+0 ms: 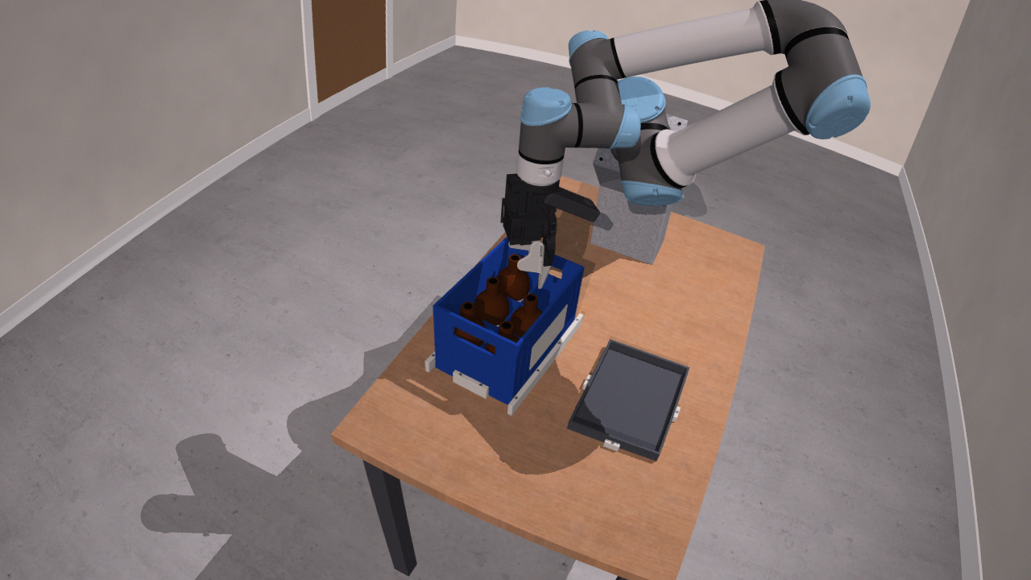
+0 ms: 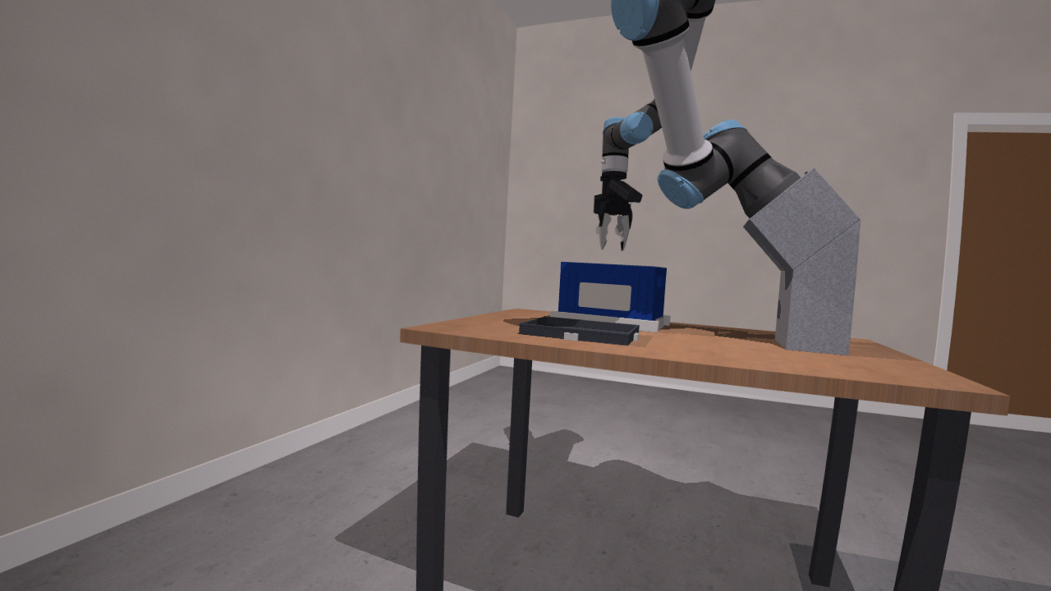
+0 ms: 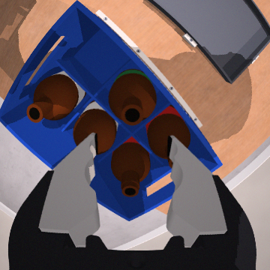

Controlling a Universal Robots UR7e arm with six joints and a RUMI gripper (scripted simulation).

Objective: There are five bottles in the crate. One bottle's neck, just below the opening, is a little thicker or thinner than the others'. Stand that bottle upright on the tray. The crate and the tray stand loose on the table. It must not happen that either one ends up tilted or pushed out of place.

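The blue crate (image 1: pixel 461 358) (image 2: pixel 646 294) (image 3: pixel 30 140) holds five brown bottles; one compartment on the tray side is empty. The middle tray-side bottle (image 1: pixel 528 315) (image 3: pixel 131 90) and the end one (image 1: pixel 507 330) (image 3: pixel 165 129) stand there. The opposite row has a far bottle (image 1: pixel 515 283) (image 3: pixel 56 98), a middle bottle (image 1: pixel 490 306) (image 3: pixel 95 125) and a near bottle (image 1: pixel 467 310) (image 3: pixel 129 163). My gripper (image 1: pixel 536 270) (image 2: pixel 612 247) (image 3: pixel 133 136) is partly open and empty above the crate. Its fingers hide two necks in the wrist view. I cannot tell which neck differs. The dark tray (image 1: pixel 634 396) (image 2: pixel 543 332) (image 3: pixel 240 22) holds nothing.
White strips (image 1: pixel 544 366) (image 3: pixel 171 88) lie along the crate's base. Small white blocks (image 1: pixel 611 445) (image 2: pixel 571 336) sit at the tray's sides. The grey arm pedestal (image 1: pixel 628 227) (image 2: pixel 815 286) stands on the wooden table (image 1: pixel 504 490) (image 2: pixel 705 356) beyond the crate.
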